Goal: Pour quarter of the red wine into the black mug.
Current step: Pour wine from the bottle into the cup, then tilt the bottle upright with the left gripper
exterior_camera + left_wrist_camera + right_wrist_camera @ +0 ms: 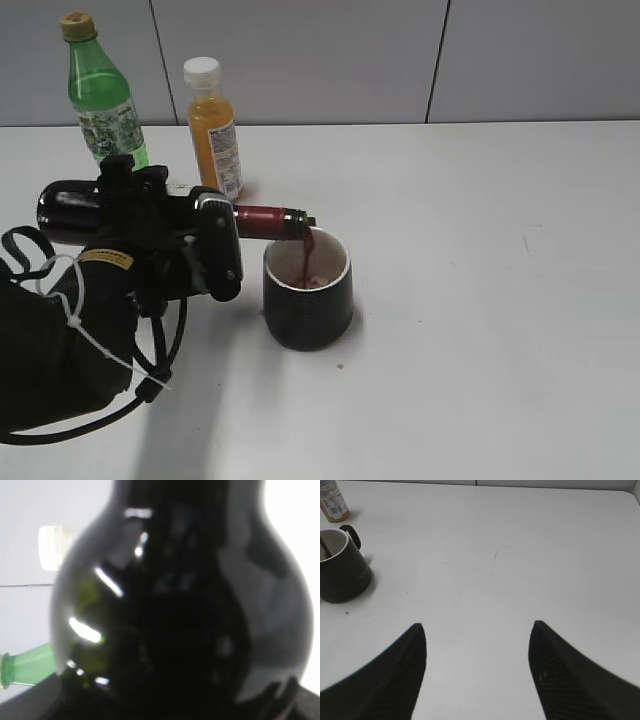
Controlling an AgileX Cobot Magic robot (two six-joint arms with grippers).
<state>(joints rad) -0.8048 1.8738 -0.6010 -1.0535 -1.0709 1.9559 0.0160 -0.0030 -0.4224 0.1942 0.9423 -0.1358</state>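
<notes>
Pour under way. Left tool (205,255) is clamped on the red wine (262,221) bottle, held roughly level just left of the black mug (308,290), maroon neck reaching toward the mug with the mouth over the near-left part of its rim. A thin dark red stream drops from the mouth into the white interior; a shallow pool shows at the bottom. In the left wrist view the bottle's dark glass shoulder fills almost the whole frame, so only the tips of the tool's jaws show there, in the bottom corners; the grip is read from the exterior view.

Right tool (477,630) hangs with its jaws spread wide and nothing between them, well to the right of the mug, above bare white surface (520,555). The mug stands upright on that surface, handle on the far side as the right wrist view has it.

Behind the mug, to its left: orange juice bottle (214,128) with white cap, and further left a green bottle (104,95). Both upright, neither touched.

Risks, as judged:
- Overshoot. Only a quarter is wanted; the dark glass hides the level, so a late tilt-back would pour too much.
- Mouth sits close to the rim edge, not the centre. A slowing stream could run down the neck or fall outside the mug onto the surface.
- Nothing steadies the mug. A dip of the neck could knock the rim and shift or tip it.
- Bottle slipping or rolling in the jaws would swing the stream off target.
</notes>
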